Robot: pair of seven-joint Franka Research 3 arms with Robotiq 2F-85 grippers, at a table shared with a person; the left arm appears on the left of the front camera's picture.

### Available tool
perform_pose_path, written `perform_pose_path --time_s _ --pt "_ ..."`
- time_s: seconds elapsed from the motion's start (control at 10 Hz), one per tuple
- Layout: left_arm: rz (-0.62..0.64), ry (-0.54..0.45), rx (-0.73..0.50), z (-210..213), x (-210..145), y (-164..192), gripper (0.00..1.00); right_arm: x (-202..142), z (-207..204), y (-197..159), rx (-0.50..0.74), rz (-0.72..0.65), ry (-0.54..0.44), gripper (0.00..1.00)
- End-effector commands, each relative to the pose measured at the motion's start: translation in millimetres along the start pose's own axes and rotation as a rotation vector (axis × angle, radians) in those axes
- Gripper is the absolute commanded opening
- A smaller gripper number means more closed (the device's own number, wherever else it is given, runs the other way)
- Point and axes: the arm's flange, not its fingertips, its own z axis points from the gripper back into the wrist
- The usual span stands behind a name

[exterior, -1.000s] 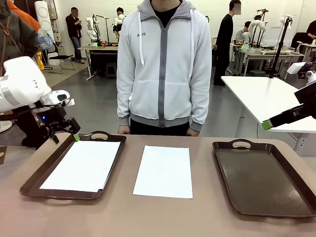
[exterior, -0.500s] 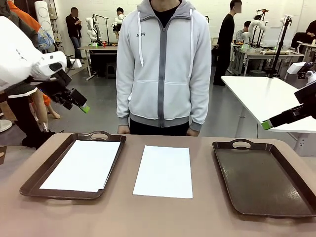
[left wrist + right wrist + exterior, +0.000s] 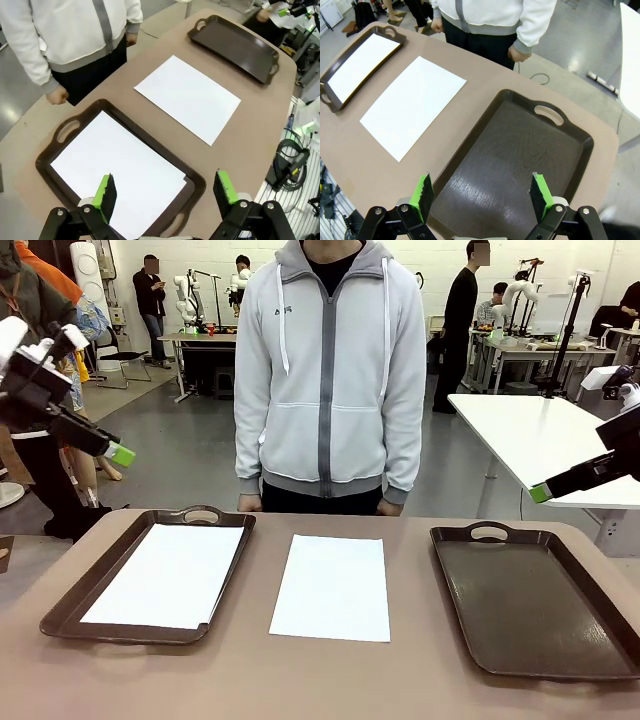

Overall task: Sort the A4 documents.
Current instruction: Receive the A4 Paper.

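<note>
The thin rectangular paper sheet [image 3: 165, 575] in the dark brown handled tray [image 3: 98, 580] is plain white, as is the loose sheet [image 3: 332, 585] on the tan tabletop [image 3: 330, 680]; the other brown tray [image 3: 530, 605] shows faint wood grain; the pads [image 3: 102, 192] of the black left gripper [image 3: 164, 180] are bright green.

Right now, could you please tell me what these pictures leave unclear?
- Sheet count in the left tray: left wrist view, paper too thin to tell one from several.
- Near right corner of the right tray: front view, cut off by the picture edge.
- Left tray's near end: left wrist view, hidden behind the left claw.
</note>
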Motion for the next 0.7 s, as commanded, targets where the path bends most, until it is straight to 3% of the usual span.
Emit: perform_pose_path --time_s 0.0,0.6 --pt "-0.006 0.037 -0.011 -4.8 -8.2 7.5 1.0 -0.4 -1.1 -0.4 0.006 -0.001 0.0 1.0" --pt "0.004 0.028 -0.019 -5.0 -8.3 6.3 1.0 -0.4 -1.1 -0.4 0.006 -0.001 0.0 1.0"
